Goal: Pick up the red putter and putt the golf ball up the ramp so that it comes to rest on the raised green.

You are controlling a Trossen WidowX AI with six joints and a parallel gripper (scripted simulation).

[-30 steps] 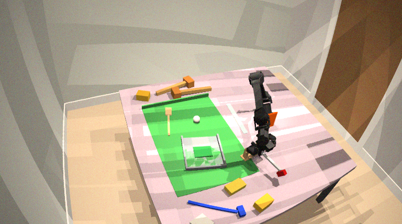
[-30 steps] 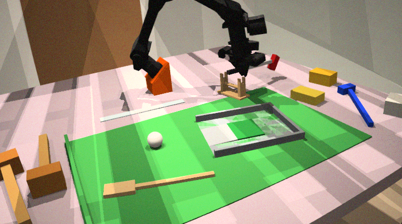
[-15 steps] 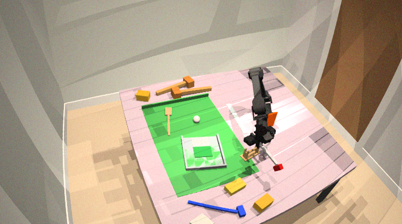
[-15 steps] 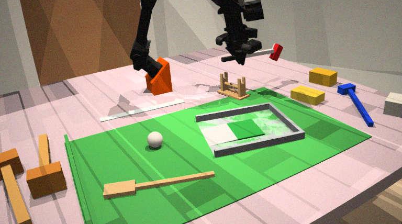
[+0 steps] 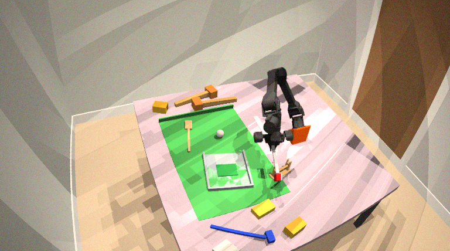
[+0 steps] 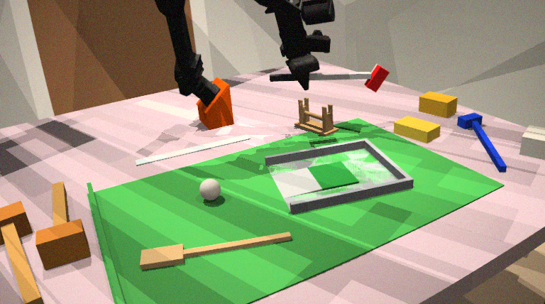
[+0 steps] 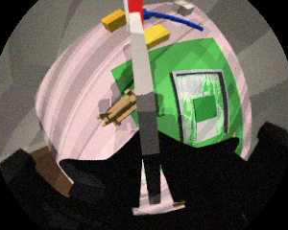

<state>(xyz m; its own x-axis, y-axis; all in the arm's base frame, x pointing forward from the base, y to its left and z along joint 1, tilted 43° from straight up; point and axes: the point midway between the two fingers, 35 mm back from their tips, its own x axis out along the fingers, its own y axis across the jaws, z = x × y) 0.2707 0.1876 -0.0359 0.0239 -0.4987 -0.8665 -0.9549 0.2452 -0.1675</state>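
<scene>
My gripper is shut on the dark grip of the red putter, above the table. The putter's red head is at the far end of its grey and white shaft, which is about level in the exterior view. The white golf ball rests on the green mat. The ramp tray with grey walls holds the raised green. No ball is on it.
A wooden stand is below the putter. A wooden paddle lies on the mat. Yellow blocks and a blue mallet lie beyond the mat. Orange mallets lie past the dark rail.
</scene>
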